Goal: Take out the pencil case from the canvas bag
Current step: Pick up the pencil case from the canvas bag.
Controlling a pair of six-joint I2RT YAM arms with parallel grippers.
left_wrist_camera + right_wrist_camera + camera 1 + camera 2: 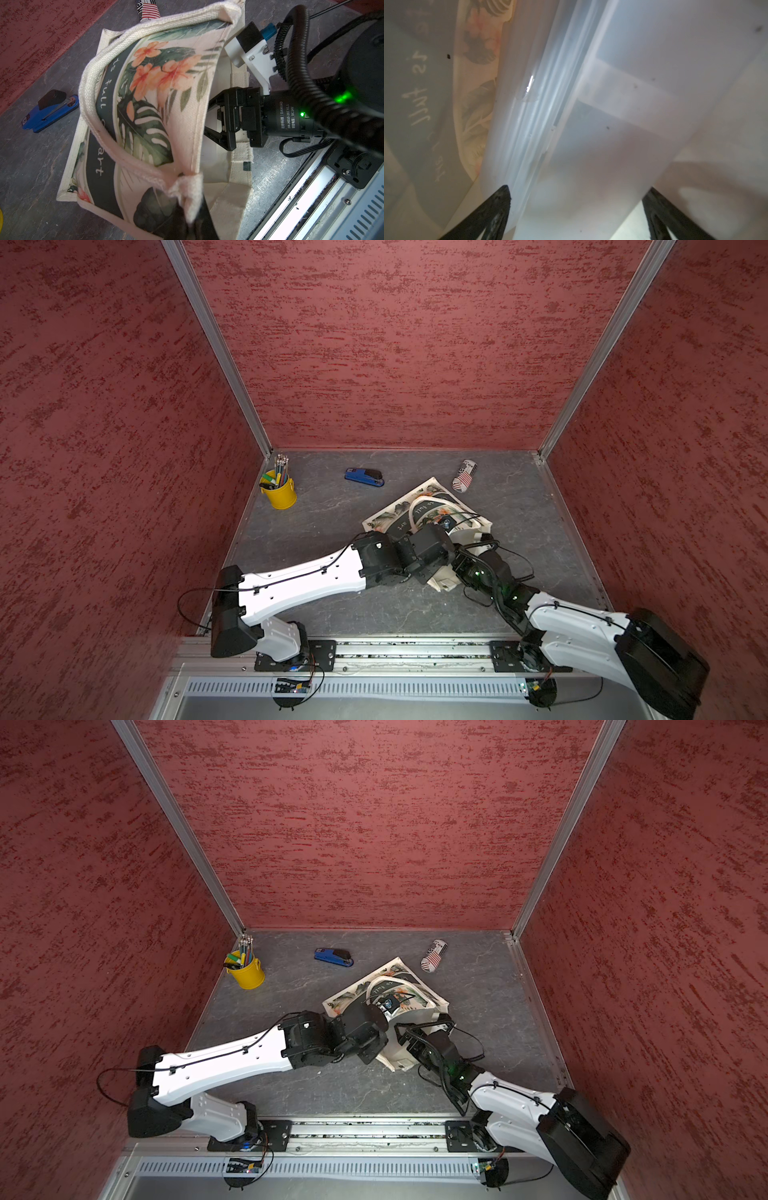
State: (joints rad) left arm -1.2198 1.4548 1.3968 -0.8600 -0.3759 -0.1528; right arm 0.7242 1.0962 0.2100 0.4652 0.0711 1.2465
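Pencil case (591, 124), frosted plastic box, seemed stiff and slick, sides grippable at gaping right gripper's (579, 189) twelve o'clock; left gripper (191, 212) clamped cream floral canvas bag (155, 93).

Soft even light, wide-angle bowing at top-view edges, right wrist view milky, blurred

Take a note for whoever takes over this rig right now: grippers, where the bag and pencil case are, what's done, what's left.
Left gripper: shut on the canvas bag at its top edge by a handle, holding the mouth open.
Right gripper: open, inside the bag, jaws either side of the translucent pencil case; no grip evident.
Bag lies on its side on the table, case inside.
Done: mouth opened, case reached.
Left: close on the case, draw it out.
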